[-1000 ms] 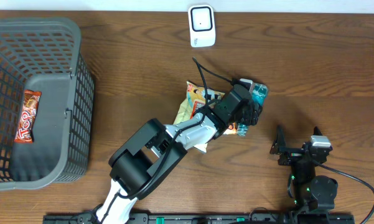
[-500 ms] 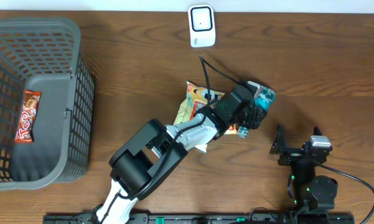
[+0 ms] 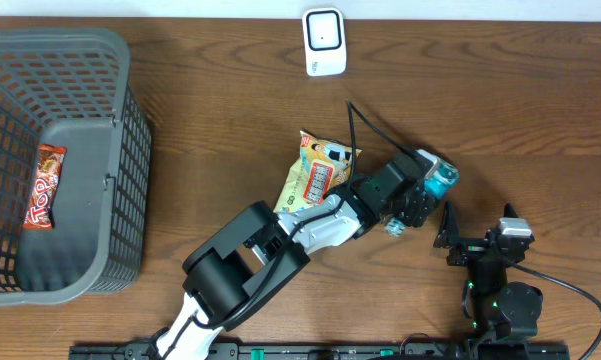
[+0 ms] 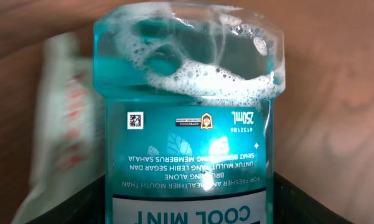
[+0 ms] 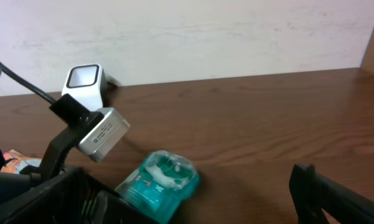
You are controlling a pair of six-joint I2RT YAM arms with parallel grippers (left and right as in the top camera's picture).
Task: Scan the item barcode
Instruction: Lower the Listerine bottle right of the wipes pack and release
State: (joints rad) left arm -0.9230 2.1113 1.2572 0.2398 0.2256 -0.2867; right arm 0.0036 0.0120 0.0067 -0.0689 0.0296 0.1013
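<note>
While the left gripper (image 3: pixel 412 198) has its fingers closed round the label end of the mouthwash bottle (image 3: pixel 439 181), the bottle sits right of the table's middle. Its foamy end points away from the wrist, toward the right rear. I cannot tell whether it clears the wood. In my left wrist view the label reads upside down, with a small square code near the foam line.

The closest thing to it is the right gripper (image 3: pixel 452 235), fingers spread wide and holding nothing. One dark finger (image 3: pixel 445 224) stands just beside the bottle on the near side, so room is tight there. To the right and rear of the bottle I see bare table (image 3: pixel 540 90) out to the edge.

A snack bag (image 3: pixel 318 170) lies just left of the bottle, partly under the left arm, and a black cable (image 3: pixel 355 115) arcs up from the wrist. The white scanner (image 3: pixel 324 41) stands at the far edge, well apart, with open wood between it and the bottle.

Far left, a grey basket (image 3: pixel 130 150) fills that end of the table, and a red candy bar (image 3: pixel 44 187) lies inside it
</note>
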